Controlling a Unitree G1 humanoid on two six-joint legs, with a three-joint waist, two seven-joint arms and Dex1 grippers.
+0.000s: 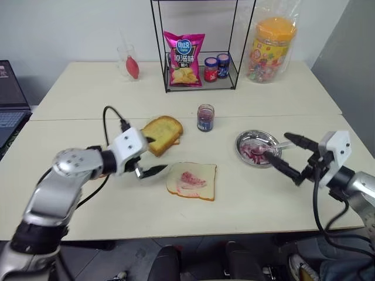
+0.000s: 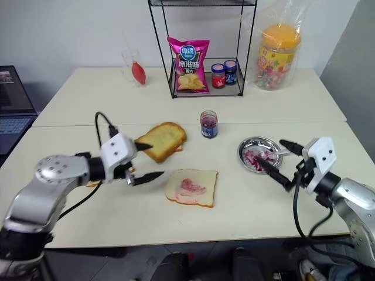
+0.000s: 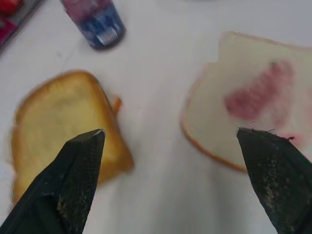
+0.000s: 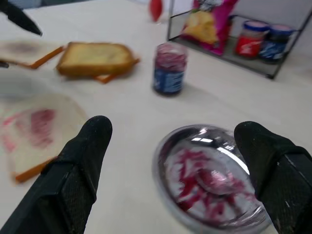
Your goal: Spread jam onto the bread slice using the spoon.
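Table [image 1: 246,199] bare around bread slice [image 1: 192,181]; left gripper [image 1: 151,156], right gripper [image 1: 287,156] both wide, empty.

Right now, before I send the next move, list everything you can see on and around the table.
bread slice: one, white with a pink-red smear, front middle of table
toast: one, golden-brown, behind and left of the bread slice
jam jar: one, clear with dark label, table centre
metal dish: one, silver, smeared red, right of centre
spoon: one, silver, lying in the dish
wire rack: one, black, back centre
chip bag: one, pink, in the rack
small jars: two, red and blue, in the rack
candy tub: one, orange-lidded, back right
glass: one, clear with something red inside, back left
laptop: one, far left
left gripper: fingers open, empty
right gripper: fingers open, empty
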